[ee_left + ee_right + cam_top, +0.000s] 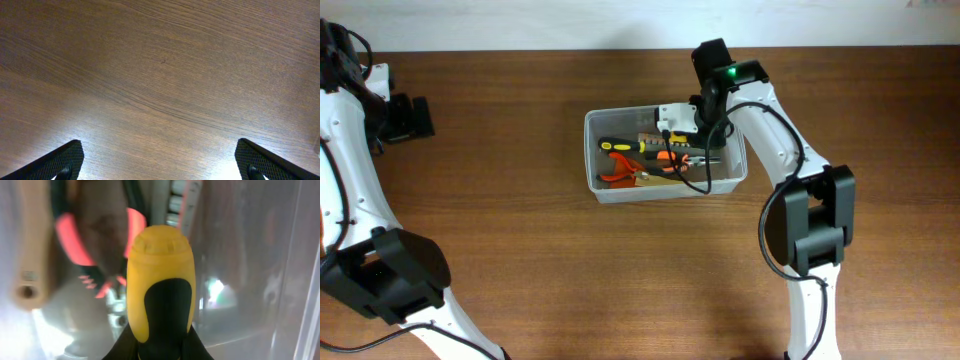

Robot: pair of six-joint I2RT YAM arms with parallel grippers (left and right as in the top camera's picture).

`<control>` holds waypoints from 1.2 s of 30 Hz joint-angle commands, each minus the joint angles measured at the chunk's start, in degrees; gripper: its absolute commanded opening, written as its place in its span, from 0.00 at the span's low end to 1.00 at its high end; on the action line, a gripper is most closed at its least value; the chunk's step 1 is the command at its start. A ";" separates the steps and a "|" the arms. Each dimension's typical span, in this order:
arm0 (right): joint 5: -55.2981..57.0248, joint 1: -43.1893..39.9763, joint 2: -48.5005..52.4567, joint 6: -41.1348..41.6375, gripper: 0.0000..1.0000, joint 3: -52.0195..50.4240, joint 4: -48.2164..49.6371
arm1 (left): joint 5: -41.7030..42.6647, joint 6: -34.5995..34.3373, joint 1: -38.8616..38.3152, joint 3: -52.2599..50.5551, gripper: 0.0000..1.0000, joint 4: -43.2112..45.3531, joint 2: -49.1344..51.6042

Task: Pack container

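The clear plastic container [665, 191] stands at the table's middle and holds several hand tools, among them orange-handled pliers [618, 172] and a yellow-and-black handled tool [621, 145]. My right gripper [698, 142] reaches down inside the container at its right half. In the right wrist view its black fingers [160, 347] are shut around a yellow-and-black handle [160, 265], with the container's clear wall [260, 280] close behind. My left gripper [412, 118] is at the far left, well away from the container. It is open and empty over bare wood [160, 165].
The wooden table [520, 280] runs out on all sides of the container. The right arm's black joint [810, 215] hangs over the table to the container's right. The left arm's base [385, 275] is at the front left.
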 commanded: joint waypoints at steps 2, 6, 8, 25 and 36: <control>0.70 -0.42 0.55 -3.56 0.19 0.13 1.64 | 0.22 -0.68 0.28 -0.15 0.99 0.13 -0.35; 0.83 -0.26 -0.28 -3.41 0.75 0.17 1.66 | 0.22 -0.68 0.28 -0.15 0.99 0.13 -0.35; 0.94 -0.26 -1.18 -1.97 0.99 0.20 1.55 | 0.22 -0.68 0.28 -0.15 0.99 0.13 -0.35; 10.29 -8.04 -30.91 49.16 0.99 2.82 1.97 | 0.22 -0.68 0.28 -0.15 0.99 0.13 -0.35; -0.55 -29.75 -36.96 70.86 0.96 2.10 -3.67 | 0.24 -0.68 0.28 -0.15 0.99 0.15 -0.35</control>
